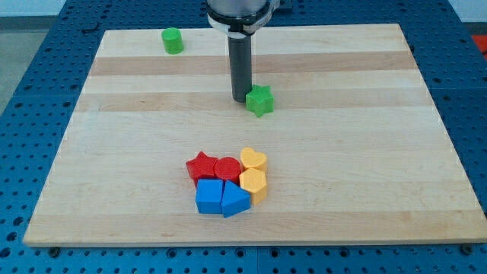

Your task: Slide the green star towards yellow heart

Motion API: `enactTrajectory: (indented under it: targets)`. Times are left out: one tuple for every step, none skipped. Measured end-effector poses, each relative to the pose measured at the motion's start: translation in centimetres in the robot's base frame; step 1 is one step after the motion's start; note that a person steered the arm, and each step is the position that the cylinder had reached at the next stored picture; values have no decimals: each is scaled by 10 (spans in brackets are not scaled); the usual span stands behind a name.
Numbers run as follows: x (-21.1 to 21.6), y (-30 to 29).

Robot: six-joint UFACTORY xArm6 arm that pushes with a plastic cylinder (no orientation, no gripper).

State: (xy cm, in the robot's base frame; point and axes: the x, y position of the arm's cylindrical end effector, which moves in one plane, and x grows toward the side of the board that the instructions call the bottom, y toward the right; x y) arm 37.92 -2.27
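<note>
The green star (pixel 260 100) lies on the wooden board (pixel 365 152), a little above the middle. My tip (pixel 241 99) stands just to the star's left, touching or nearly touching it. The yellow heart (pixel 253 159) lies lower down, at the upper right of a tight cluster of blocks, well below the star.
The cluster also holds a red star (pixel 201 167), a red cylinder (pixel 227 169), a yellow hexagon (pixel 253 183), a blue cube (pixel 209 196) and a blue pointed block (pixel 234 199). A green cylinder (pixel 173 41) stands at the board's top left.
</note>
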Motion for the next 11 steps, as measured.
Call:
enactTrajectory:
  targets:
    - [-36, -3]
    - [-53, 17]
    - [-37, 32]
    - [2, 24]
    - [40, 7]
    - [55, -5]
    - [55, -6]
    - [58, -6]
    - [71, -8]
    - [86, -16]
    - [100, -21]
